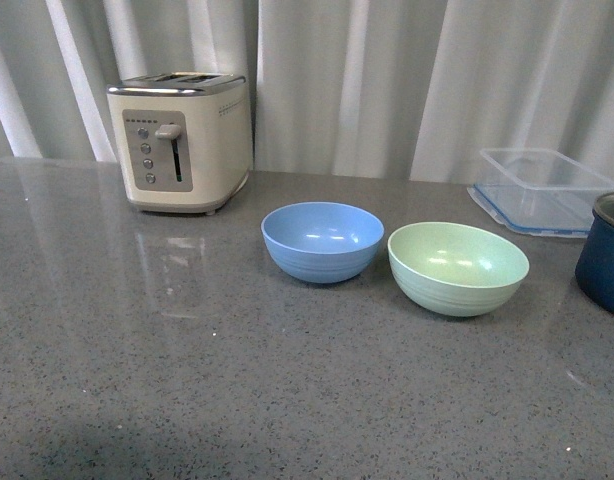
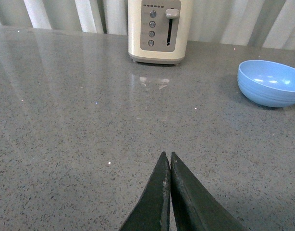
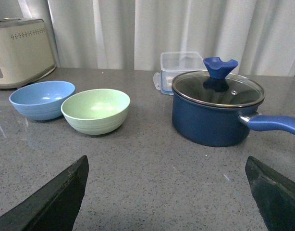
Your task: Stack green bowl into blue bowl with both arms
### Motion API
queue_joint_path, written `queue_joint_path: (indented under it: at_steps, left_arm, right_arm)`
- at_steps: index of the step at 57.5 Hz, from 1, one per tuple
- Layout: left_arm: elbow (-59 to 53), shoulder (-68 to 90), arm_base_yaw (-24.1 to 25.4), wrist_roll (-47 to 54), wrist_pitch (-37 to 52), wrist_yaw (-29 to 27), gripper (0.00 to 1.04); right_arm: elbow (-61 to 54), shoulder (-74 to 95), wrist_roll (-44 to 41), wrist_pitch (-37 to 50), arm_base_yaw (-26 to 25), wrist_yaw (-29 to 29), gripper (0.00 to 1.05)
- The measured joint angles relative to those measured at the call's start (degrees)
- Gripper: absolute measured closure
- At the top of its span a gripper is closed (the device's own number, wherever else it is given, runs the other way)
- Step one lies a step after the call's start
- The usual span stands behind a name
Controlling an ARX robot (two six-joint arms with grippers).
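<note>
The green bowl (image 1: 458,267) sits upright on the grey counter, just right of the blue bowl (image 1: 322,240); a small gap shows between them. Both are empty. Neither arm shows in the front view. My left gripper (image 2: 167,155) is shut and empty above the bare counter, with the blue bowl (image 2: 271,83) well ahead and off to one side. My right gripper (image 3: 166,161) is open wide and empty, low over the counter, with the green bowl (image 3: 96,110) and blue bowl (image 3: 42,99) ahead of it.
A cream toaster (image 1: 181,141) stands at the back left. A clear plastic box (image 1: 543,189) with blue rim sits at the back right. A dark navy pot (image 3: 217,113) with glass lid and blue handle (image 3: 275,124) stands right of the green bowl.
</note>
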State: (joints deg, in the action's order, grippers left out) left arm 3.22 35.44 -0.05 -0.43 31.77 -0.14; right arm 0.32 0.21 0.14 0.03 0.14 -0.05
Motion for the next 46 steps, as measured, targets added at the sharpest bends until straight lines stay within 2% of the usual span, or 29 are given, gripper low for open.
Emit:
queue_joint_path:
  at_steps: [12,46]
  left_arm:
    - [-2.0,-4.7,0.0,0.0,-1.2,0.1,1.01]
    - [-2.0,-20.0,0.0,0.0,-16.2,0.1,1.01]
  right_arm:
    - [0.0,0.0,0.0,0.0,0.0,0.0,0.1]
    - [0.0,0.0,0.0,0.0,0.0,0.0,0.1]
